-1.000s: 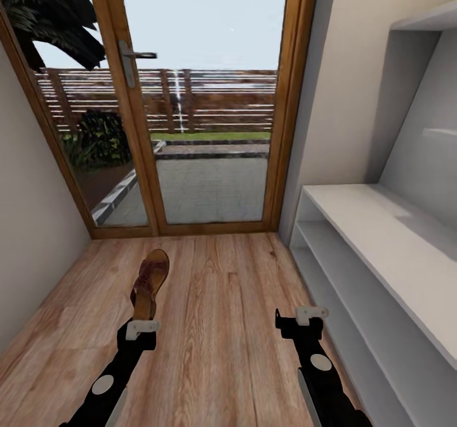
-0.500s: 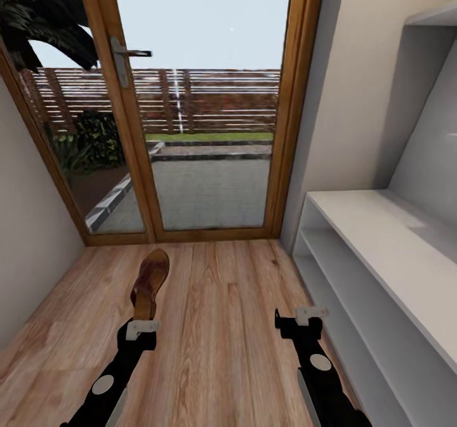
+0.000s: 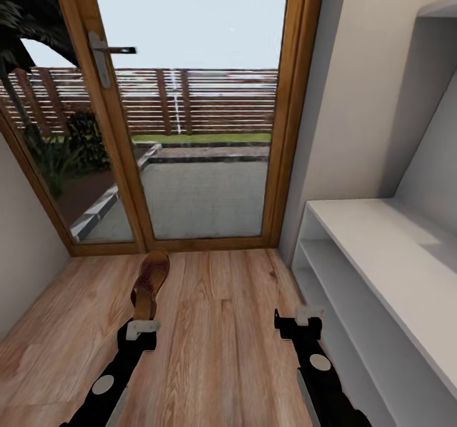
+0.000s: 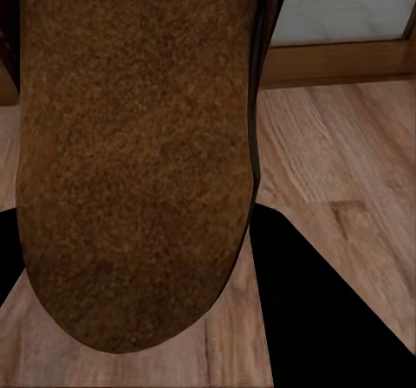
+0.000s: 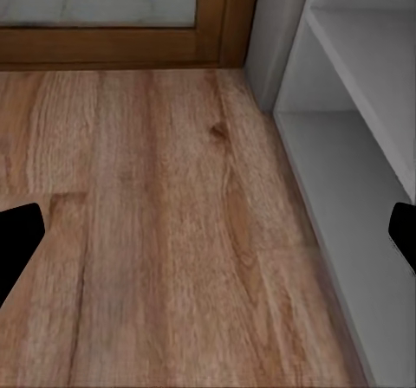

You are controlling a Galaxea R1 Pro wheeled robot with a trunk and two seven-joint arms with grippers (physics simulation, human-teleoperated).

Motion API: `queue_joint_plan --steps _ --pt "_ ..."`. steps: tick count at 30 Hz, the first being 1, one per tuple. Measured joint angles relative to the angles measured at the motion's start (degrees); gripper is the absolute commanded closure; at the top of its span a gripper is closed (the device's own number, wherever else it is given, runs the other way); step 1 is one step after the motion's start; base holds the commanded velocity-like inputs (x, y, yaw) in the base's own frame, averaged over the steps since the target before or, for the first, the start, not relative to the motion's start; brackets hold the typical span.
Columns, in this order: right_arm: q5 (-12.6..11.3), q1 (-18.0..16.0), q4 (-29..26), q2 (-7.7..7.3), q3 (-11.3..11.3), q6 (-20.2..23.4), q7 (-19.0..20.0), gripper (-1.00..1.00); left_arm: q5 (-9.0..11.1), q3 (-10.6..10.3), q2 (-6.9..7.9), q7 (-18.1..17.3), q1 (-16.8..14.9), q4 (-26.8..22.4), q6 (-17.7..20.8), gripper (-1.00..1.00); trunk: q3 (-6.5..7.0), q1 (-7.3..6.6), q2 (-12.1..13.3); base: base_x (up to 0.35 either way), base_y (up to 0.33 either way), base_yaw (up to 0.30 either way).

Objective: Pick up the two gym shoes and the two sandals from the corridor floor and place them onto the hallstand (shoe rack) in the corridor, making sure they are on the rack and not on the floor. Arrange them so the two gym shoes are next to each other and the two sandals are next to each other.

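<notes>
The left gripper (image 3: 142, 325) clamps a flat brown leather sandal (image 3: 149, 282); the right gripper (image 3: 303, 316) hangs wide, empty. Seemingly mid-carry, it next needs a swing toward the pale grey shoe rack (image 3: 387, 249).

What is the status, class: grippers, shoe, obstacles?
Left gripper shut on sandal, held above floor. Right gripper open, empty. Shoe rack at right, nothing between.

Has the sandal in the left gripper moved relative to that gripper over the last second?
No. The sandal sits the same above the left gripper; the door frame shifts, so the camera moved.
</notes>
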Motion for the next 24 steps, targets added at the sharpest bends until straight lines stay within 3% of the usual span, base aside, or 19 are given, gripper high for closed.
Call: queue_joint_plan --steps 7,19,24 --pt "0.0 0.0 0.0 0.0 0.0 0.0 0.0 -1.0 0.0 0.0 0.01 0.0 0.0 -0.1 0.0 1.0 0.0 0.0 0.0 0.283 -0.128 0.093" --pt "0.0 0.0 0.0 0.0 0.0 0.0 0.1 -1.0 0.0 0.0 0.01 0.0 0.0 -0.1 0.0 1.0 0.0 0.03 0.0 0.041 -0.007 0.269" --pt "0.0 0.0 0.0 0.0 0.0 0.0 0.1 -1.0 0.0 0.0 0.0 0.0 0.0 -0.1 0.0 1.0 0.0 0.0 0.0 0.228 0.0 0.278"
